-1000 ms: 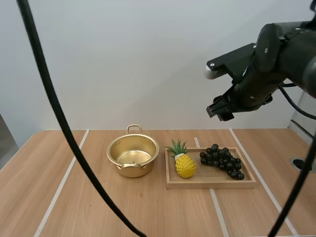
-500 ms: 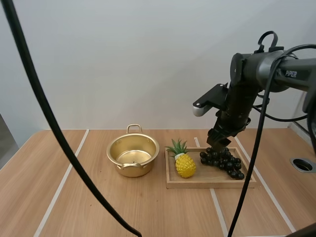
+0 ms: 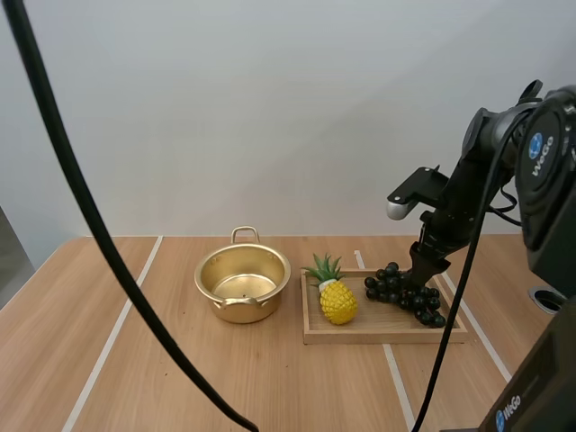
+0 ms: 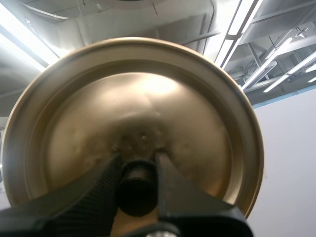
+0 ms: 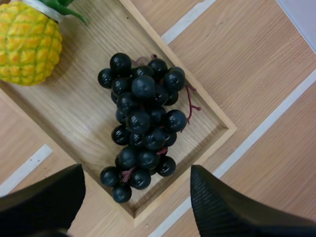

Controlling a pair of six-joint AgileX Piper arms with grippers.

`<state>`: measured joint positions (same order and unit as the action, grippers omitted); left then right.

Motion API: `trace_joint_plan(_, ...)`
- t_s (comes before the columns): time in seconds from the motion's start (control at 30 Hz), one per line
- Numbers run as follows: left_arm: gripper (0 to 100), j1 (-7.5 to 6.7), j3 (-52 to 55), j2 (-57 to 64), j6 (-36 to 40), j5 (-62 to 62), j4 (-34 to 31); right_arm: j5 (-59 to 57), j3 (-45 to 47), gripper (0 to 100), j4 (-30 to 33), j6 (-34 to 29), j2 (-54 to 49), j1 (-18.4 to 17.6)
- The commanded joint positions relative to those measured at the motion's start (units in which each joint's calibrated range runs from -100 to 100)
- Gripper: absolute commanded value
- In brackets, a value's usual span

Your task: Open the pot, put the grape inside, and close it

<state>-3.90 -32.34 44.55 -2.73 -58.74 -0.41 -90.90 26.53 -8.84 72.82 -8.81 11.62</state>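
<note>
Closest to me, my left end effector (image 4: 137,165) is clamped on the black knob (image 4: 137,190) of the round gold-coloured metal lid (image 4: 148,98) and holds it away from the pot, so the opening step is done.

Out on the pale wooden tabletop (image 3: 180,378), the shallow rectangular wooden tray (image 3: 378,335) comes first. A yellow toy pineapple (image 3: 338,302) sits at its left end. The bunch of dark, almost black grapes (image 3: 403,292) lies flat at its right end, not yet grasped.

My right end effector (image 3: 421,270) hangs just over the bunch with its fingers spread wide. The grapes lie between and below them, and as far as I can tell nothing is touching.

To the tray's left and slightly farther back, the gold-coloured metal pot (image 3: 243,310) with loop handles stands uncovered and empty.

I judge the task about a third done. What is left is gripping the grapes, carrying them over the pineapple into the pot, and setting the lid back on.
</note>
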Motion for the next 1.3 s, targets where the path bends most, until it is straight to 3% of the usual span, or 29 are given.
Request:
trace_joint_plan(0.0, 0, 0.05, -0.4, -0.2, 0.3, -1.1, -0.7, -2.1, -1.3, 100, -0.7, 2.1, 1.4, 0.4)
trace_joint_plan(0.2, 0, 0.05, -0.4, -0.2, -1.0, -1.5, -0.8, -1.9, -1.3, 100, -3.4, 5.5, 3.7, 0.4)
trace_joint_plan(1.27, 0, 0.05, -0.4, -0.2, -1.5, -1.5, -1.1, -5.0, -1.2, 100, -8.2, 7.7, 16.2, 0.4)
